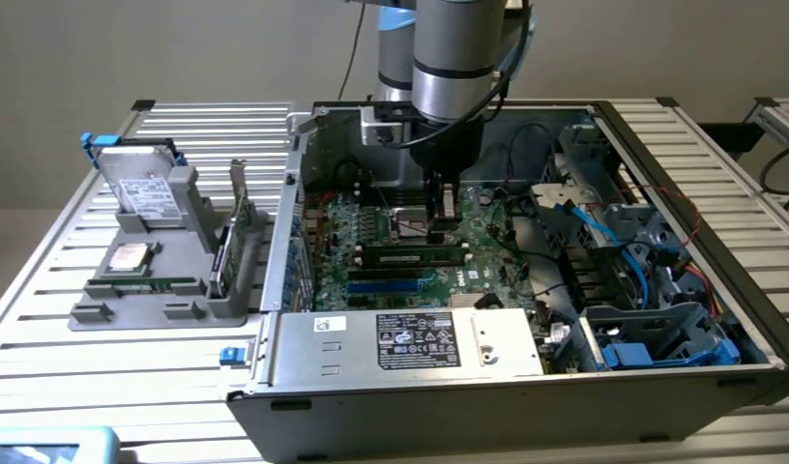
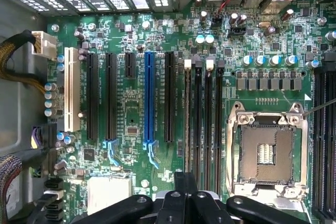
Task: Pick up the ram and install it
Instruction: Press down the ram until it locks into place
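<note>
The ram (image 1: 414, 258) was seen standing on edge in a memory slot of the motherboard (image 1: 356, 232), inside the open computer case (image 1: 343, 411) that lay on the slatted metal table (image 1: 111, 387). In the exterior view the stick was laid across the board, its row of black chips turned toward the near side, between the processor socket (image 2: 266, 153) on the far side and the blue slot (image 2: 149, 98) on the near side. In the wrist view it was seen edge-on as a thin line (image 2: 187, 119) in the memory slot closest to the long black expansion slots. The arm (image 1: 456, 58) was lowered from above into the case, and the gripper (image 1: 440, 220) was held just above the board, at the far side of the ram and close to the socket. Its fingers (image 2: 185, 182) were drawn fully together, their dark tips lying over the end of the bank of memory slots; whether the stick was touched by them could not be told. At the exterior view's left, close beside the case, a grey holder (image 1: 136, 309) was set on the table, with a silver hard drive (image 1: 147, 193) propped upright at its far end and a green expansion card (image 1: 240, 217) stood on edge along the side toward the case.
</note>
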`<action>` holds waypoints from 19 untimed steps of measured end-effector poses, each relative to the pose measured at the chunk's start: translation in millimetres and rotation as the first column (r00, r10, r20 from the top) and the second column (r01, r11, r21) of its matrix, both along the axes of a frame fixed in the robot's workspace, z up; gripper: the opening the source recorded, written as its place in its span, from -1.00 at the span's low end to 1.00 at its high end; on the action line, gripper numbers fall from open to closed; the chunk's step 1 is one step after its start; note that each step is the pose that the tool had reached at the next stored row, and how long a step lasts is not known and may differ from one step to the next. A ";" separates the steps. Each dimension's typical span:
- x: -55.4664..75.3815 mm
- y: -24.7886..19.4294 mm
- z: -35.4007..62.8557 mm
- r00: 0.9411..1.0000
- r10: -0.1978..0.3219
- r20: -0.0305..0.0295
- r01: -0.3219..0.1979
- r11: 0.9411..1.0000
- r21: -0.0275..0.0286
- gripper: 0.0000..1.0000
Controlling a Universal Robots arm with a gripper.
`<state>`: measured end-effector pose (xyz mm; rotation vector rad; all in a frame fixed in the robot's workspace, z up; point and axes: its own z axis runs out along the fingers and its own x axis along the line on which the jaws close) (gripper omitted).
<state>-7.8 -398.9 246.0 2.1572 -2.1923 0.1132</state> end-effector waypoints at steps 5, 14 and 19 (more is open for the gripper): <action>0.4 0.1 -3.0 1.000 -0.013 0.000 0.013 1.000 -0.007 -0.79; 1.6 1.3 -7.0 1.000 -0.021 0.005 0.021 1.000 -0.007 -0.79; 1.9 4.7 -9.0 1.000 -0.024 0.006 0.024 1.000 -0.008 -0.79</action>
